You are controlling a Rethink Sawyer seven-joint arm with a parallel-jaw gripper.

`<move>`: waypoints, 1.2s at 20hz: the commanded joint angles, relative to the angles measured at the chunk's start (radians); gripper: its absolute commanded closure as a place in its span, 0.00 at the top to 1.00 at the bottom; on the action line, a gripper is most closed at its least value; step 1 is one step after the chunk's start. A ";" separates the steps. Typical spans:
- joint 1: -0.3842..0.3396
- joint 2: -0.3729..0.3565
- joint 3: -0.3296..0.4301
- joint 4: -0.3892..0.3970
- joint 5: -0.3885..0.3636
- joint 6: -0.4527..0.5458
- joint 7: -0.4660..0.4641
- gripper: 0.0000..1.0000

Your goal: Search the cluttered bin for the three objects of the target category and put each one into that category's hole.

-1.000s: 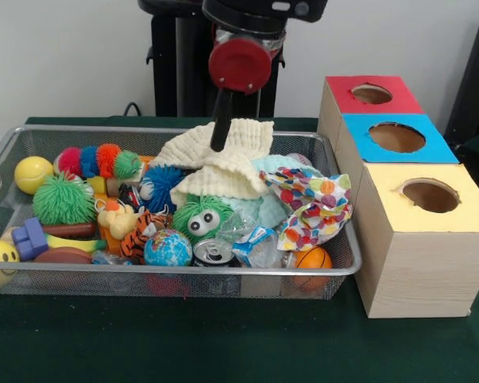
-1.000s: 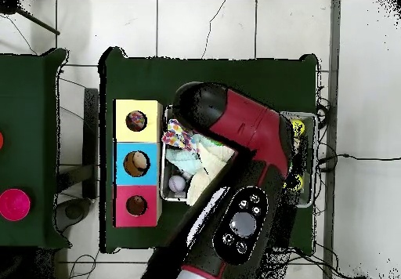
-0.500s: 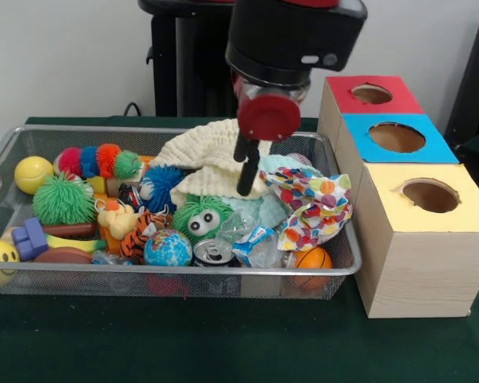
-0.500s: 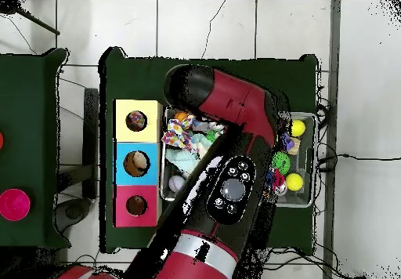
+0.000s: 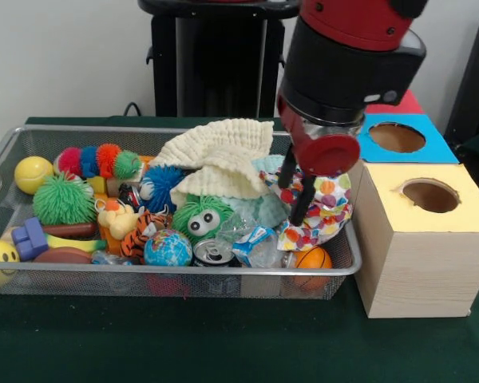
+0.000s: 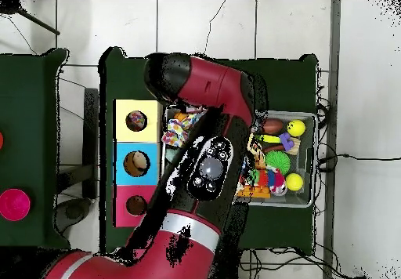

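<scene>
1. The gripper (image 5: 295, 195) hangs low over the right end of the wire bin (image 5: 32, 137), its two dark fingers (image 5: 303, 203) fully open and nothing visibly held between them
2. The fingertips are still above the polka-dot cloth (image 5: 327, 209), not touching it
3. Just left of that cloth lie a pale teal cloth (image 5: 263, 209) and, further up, a cream knitted cloth (image 5: 219, 155) draped over the pile
4. Below the cream cloth a green fuzzy toy with eyes (image 5: 201, 217) sits beside a blue spiky ball (image 5: 161, 183)
5. At the bin's front rim lie a globe ball (image 5: 167, 248), a drink can (image 5: 215, 253) and an orange ball (image 5: 312, 258)
6. The left part holds a green spiky ball (image 5: 63, 199), a yellow ball (image 5: 33, 173) and a multicoloured caterpillar (image 5: 98, 160)
7. Right of the bin stands the wooden box with the yellow-topped hole (image 5: 430, 195) nearest, then the blue-topped hole (image 5: 397, 137); the red top is mostly hidden by the arm
8. From overhead the arm (image 6: 207, 166) covers the middle of the bin
</scene>
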 commanded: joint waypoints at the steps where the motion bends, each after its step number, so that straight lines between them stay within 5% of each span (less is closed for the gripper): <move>1: 0.010 0.005 0.129 0.043 0.034 0.024 0.125 1.00; 9: 0.039 -0.031 0.141 0.133 0.052 -0.043 0.125 1.00; 15: -0.001 0.005 0.209 0.256 0.020 -0.249 0.006 1.00; 24: -0.005 0.087 0.211 0.204 -0.013 -0.223 0.024 1.00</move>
